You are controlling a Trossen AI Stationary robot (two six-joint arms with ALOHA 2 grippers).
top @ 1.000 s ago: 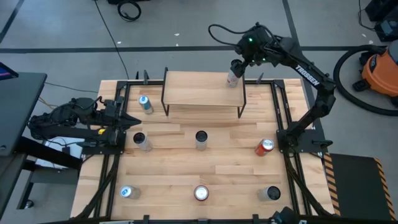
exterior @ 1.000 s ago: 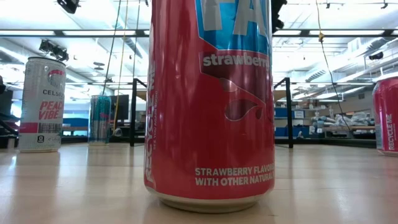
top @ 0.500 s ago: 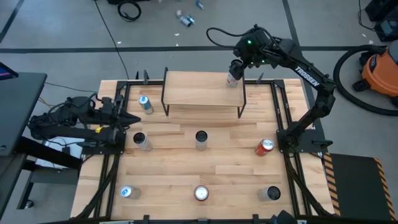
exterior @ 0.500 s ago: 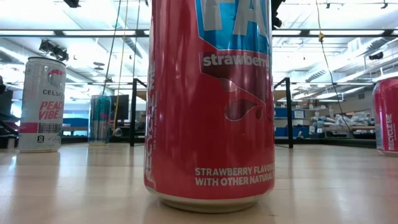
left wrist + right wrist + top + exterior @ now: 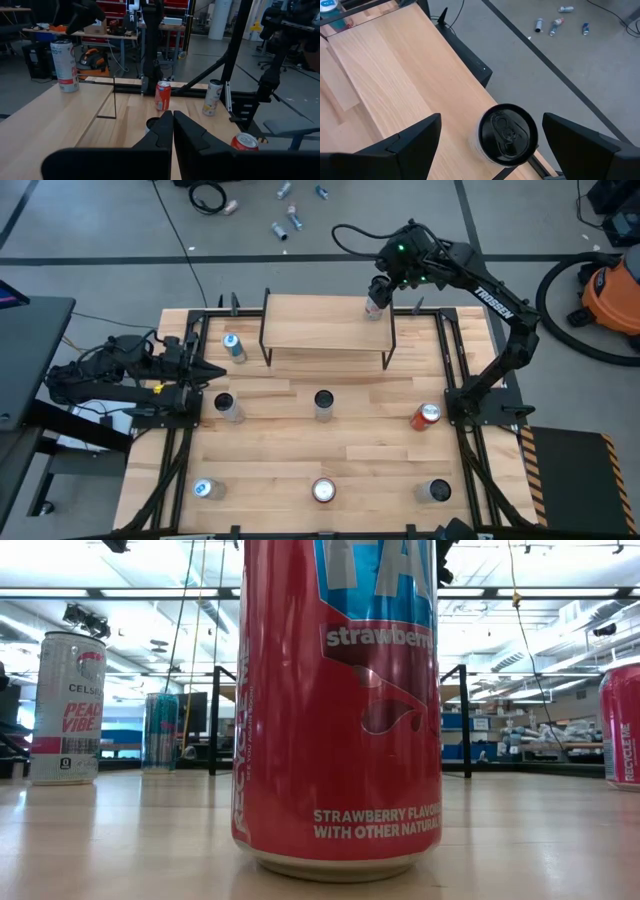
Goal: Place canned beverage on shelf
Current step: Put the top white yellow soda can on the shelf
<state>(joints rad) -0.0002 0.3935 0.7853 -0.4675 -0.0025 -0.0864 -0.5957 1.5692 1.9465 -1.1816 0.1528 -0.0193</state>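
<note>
A white can with a dark top (image 5: 507, 132) stands upright on its base at the far right corner of the shelf (image 5: 320, 325), a light wooden board on thin black legs at the table's far side. The can also shows in the high view (image 5: 373, 308). My right gripper (image 5: 378, 288) hovers above it, open. Its two fingers stand wide on either side of the can top without touching it. My left gripper (image 5: 172, 117) is shut and empty at the table's left edge (image 5: 215, 372).
Several other cans stand on the table: a teal one (image 5: 233, 346) left of the shelf, a red one (image 5: 427, 416) at the right, and a red strawberry can (image 5: 340, 710) close to the low camera. Several small things (image 5: 552, 25) lie on the floor beyond the far edge.
Several small things have scattered across the floor beyond the table's far edge. Neither arm nor the can on the shelf has visibly moved.
</note>
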